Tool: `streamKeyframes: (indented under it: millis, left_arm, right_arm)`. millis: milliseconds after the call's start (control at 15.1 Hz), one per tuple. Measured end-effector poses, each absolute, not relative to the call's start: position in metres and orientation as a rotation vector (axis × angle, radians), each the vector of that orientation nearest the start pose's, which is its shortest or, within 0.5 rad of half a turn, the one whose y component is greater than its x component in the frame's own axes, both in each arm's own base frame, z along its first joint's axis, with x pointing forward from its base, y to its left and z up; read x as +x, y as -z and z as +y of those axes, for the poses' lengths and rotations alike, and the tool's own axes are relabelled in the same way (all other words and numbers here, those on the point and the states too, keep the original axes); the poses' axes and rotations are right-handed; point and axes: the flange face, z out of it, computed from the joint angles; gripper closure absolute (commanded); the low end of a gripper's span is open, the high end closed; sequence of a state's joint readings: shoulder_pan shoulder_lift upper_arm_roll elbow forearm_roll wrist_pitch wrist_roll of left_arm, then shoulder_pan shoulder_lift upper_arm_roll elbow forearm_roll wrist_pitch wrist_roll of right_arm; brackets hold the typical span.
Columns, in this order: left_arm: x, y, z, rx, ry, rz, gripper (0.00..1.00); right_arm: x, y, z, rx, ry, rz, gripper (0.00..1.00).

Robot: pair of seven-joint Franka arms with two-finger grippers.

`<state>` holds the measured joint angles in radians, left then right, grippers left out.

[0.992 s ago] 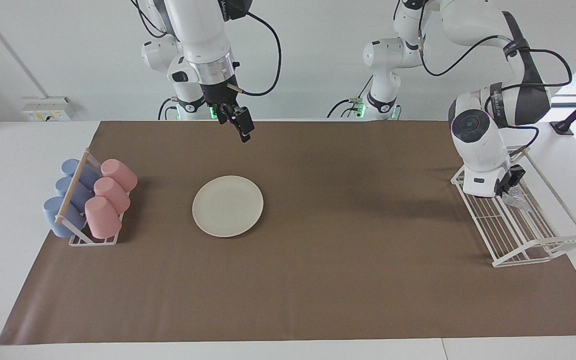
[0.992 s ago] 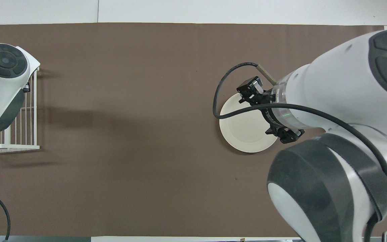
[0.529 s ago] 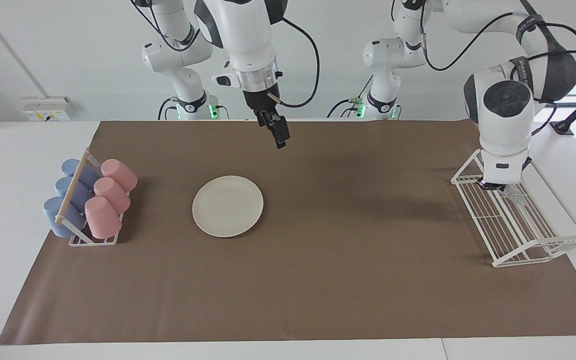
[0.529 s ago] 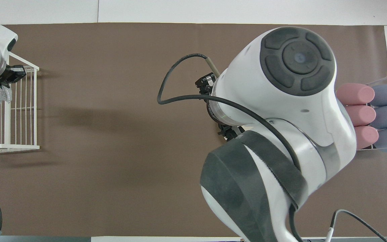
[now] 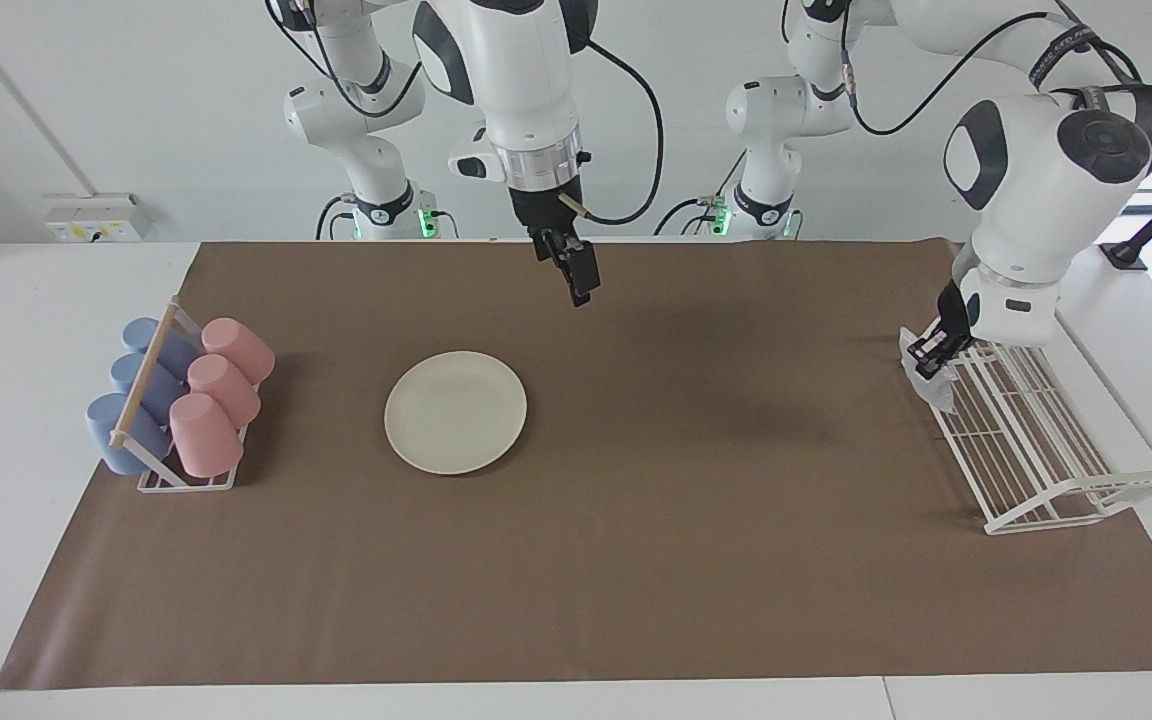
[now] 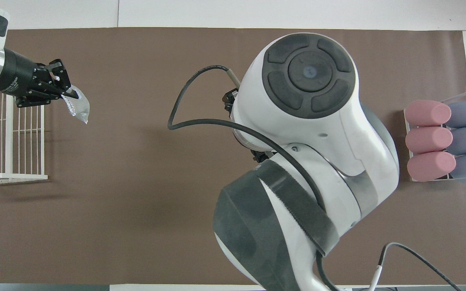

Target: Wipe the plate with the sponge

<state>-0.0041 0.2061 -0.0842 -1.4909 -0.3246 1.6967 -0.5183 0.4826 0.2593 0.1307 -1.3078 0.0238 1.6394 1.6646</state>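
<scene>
While the left gripper (image 5: 932, 356) pinches the sponge (image 6: 77, 106) tight in the air beside the wire rack (image 5: 1031, 440), the right gripper (image 5: 581, 280) hangs wide open and empty above the mat (image 5: 696, 560), the plate (image 5: 455, 411) lying bare beside the cup rack (image 5: 181, 405).

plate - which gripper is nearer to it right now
Right. The right gripper hangs open above the mat close to the plate; the left gripper, shut on the sponge, is over the wire rack's edge.
</scene>
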Motion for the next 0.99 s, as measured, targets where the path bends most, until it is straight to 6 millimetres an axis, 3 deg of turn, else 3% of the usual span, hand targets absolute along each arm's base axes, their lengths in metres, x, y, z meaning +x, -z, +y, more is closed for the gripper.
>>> streamKeyframes:
  millis: [265, 397, 662, 992]
  left_arm:
    - [0.611, -0.557, -0.101, -3.621, -0.396, -0.901, 1.00]
    - [0.598, -0.542, -0.106, -3.768, -0.443, -0.881, 1.00]
    - [0.549, -0.499, -0.120, -4.021, -0.453, -0.801, 1.00]
    - [0.510, -0.467, -0.139, -4.273, -0.385, -0.618, 1.00]
  right_arm:
    - [0.526, -0.602, 0.364, -2.637, -0.032, 1.533, 0.00]
    - [0.526, -0.602, 0.364, -2.626, -0.034, 1.554, 0.00]
    - [0.525, -0.602, 0.364, -2.604, -0.037, 1.591, 0.00]
    - [0.528, -0.602, 0.369, -2.547, -0.042, 1.603, 0.00]
